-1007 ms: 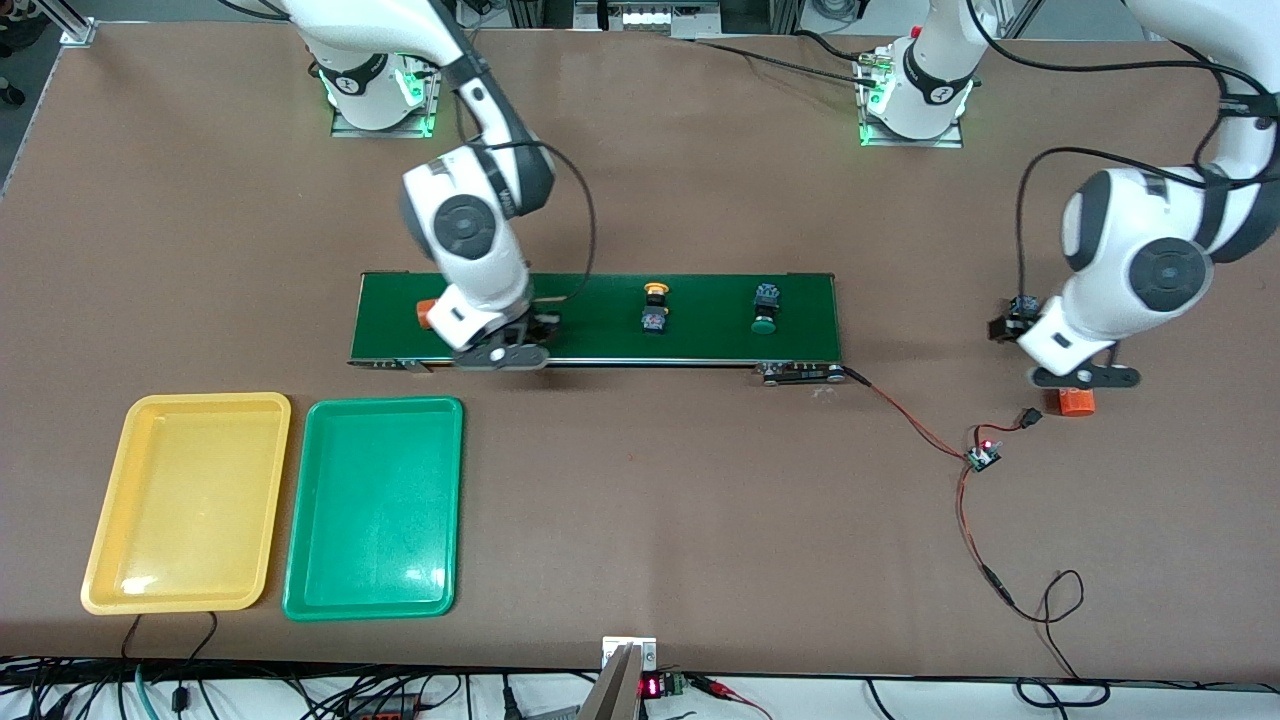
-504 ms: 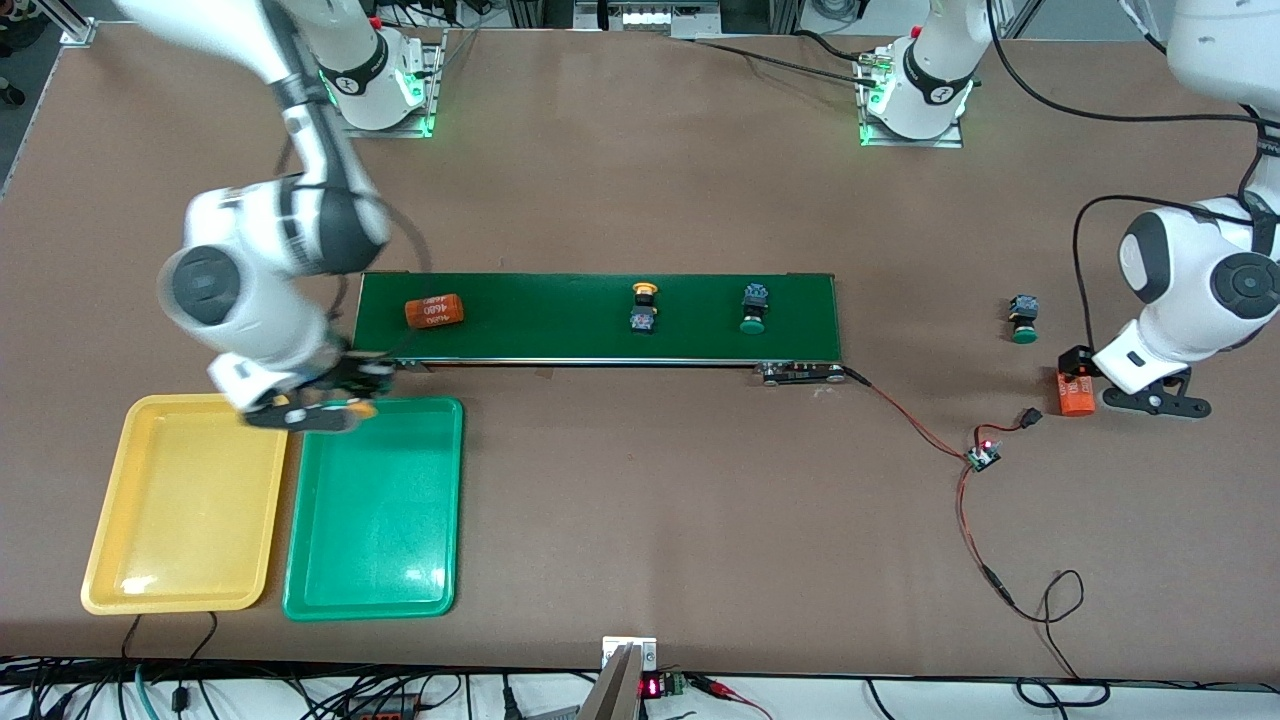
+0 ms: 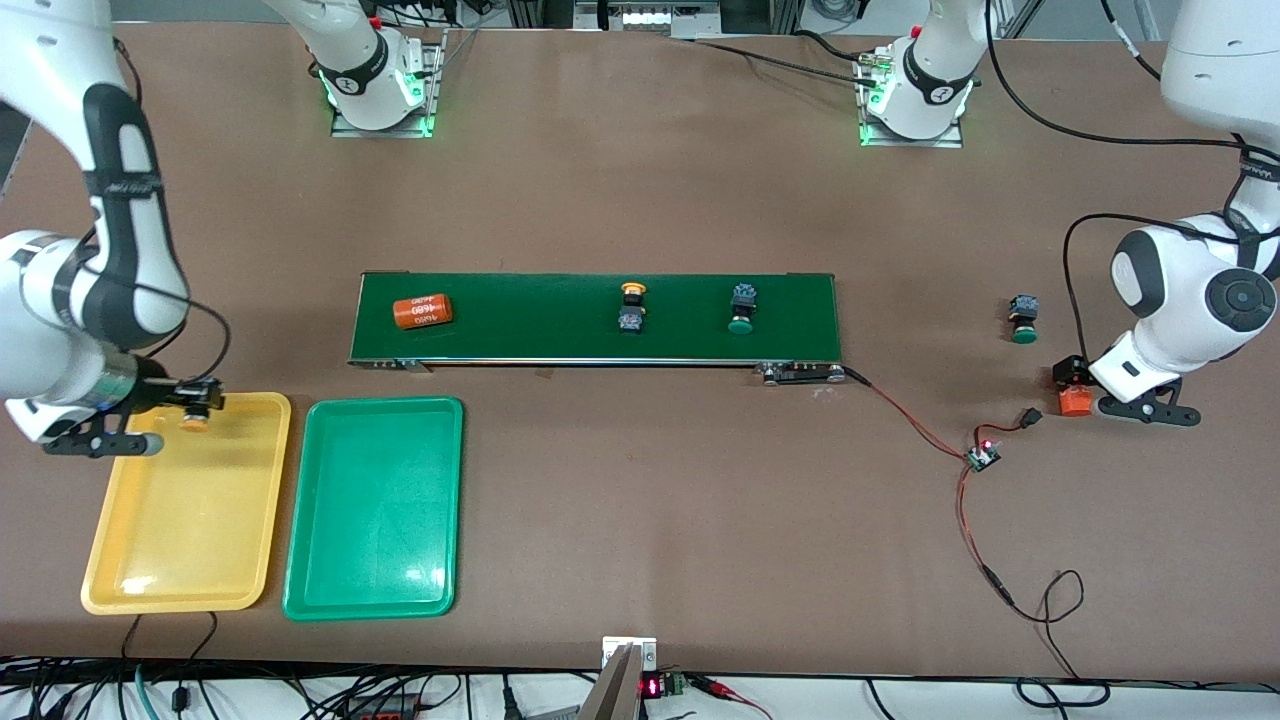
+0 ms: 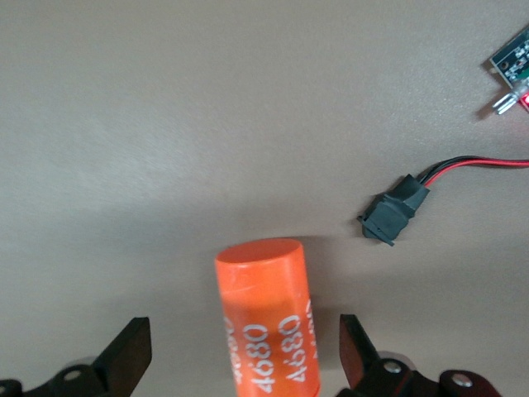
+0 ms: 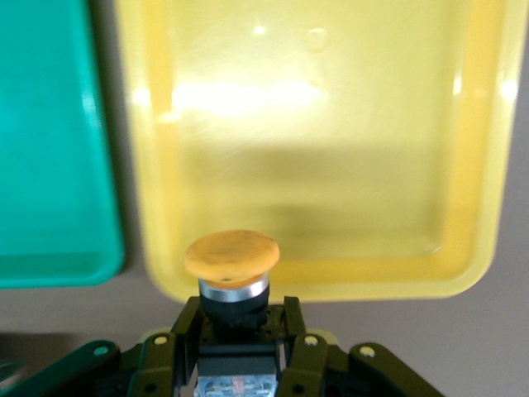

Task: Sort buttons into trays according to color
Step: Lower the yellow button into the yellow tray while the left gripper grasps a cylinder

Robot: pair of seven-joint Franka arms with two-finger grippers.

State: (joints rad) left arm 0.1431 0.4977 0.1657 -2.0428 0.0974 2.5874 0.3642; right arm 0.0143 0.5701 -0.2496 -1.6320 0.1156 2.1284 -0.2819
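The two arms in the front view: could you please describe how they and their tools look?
Both arms have glossy white shells with dark grey joint bands and round grey caps, black cables looping alongside, and green-lit bases. The right tool and left tool are black two-finger units.

A wide brown table [image 3: 640,520] fills almost all the view, with a matt surface under even light. Black cables [image 3: 300,690] hang along its edge nearest the front camera. Green lamps [image 3: 865,125] glow at two metal plates.
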